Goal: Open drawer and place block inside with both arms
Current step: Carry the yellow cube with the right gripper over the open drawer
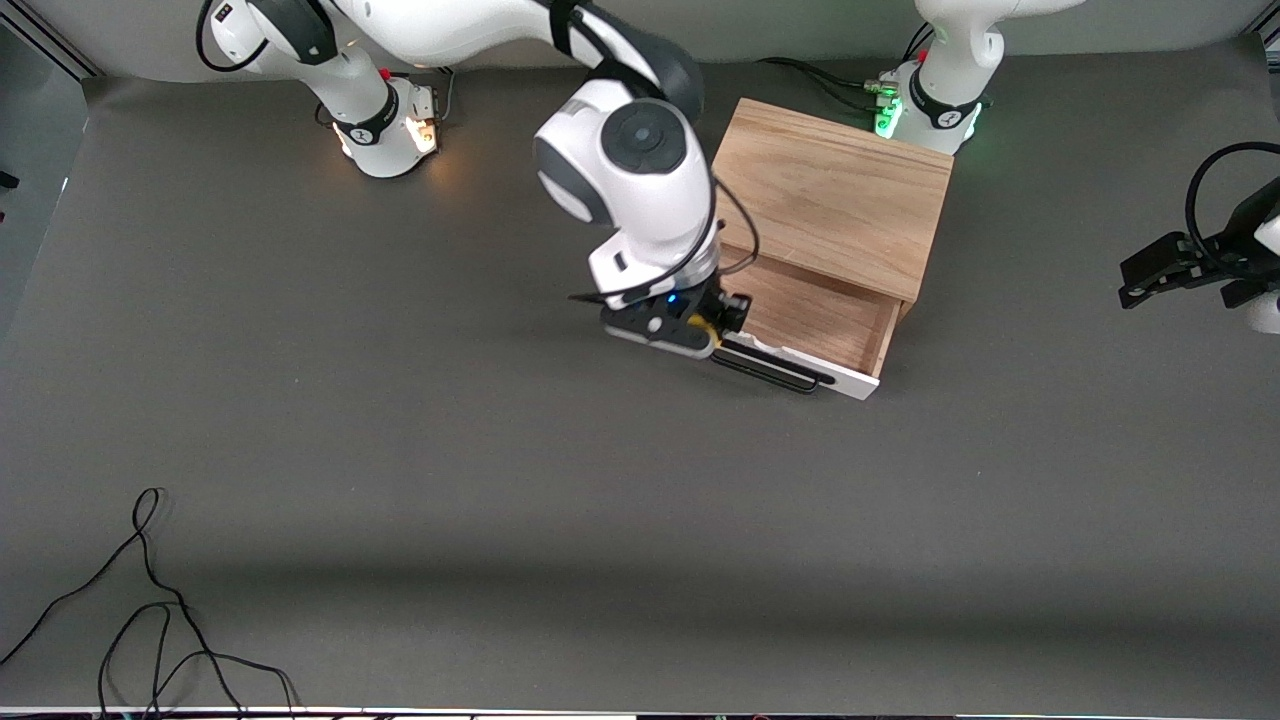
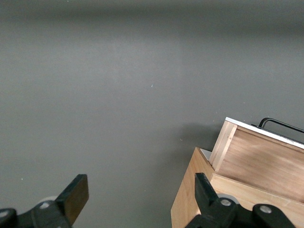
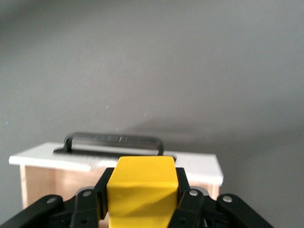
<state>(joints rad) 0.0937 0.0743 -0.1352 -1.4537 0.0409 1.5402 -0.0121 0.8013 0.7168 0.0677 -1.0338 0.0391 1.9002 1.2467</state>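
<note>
drawer (image 1: 815, 318) pulled out of its oak box (image 1: 832, 195) | my right gripper (image 1: 712, 325) – clamped on the yellow block (image 3: 140, 192), over the drawer's white front | left gripper (image 2: 137, 197) – jaws wide, empty, waiting off at its table end

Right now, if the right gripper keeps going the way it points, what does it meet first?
Probably the drawer: the right gripper, shut on the block, points down over its open end by the white front. Depth is unclear; the block might clip that front.

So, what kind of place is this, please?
Probably a robot lab bench: two fixed arms at a grey table, one box with an open drawer, loose cable. The right gripper holds a block over the drawer; the left gripper waits, open.
</note>
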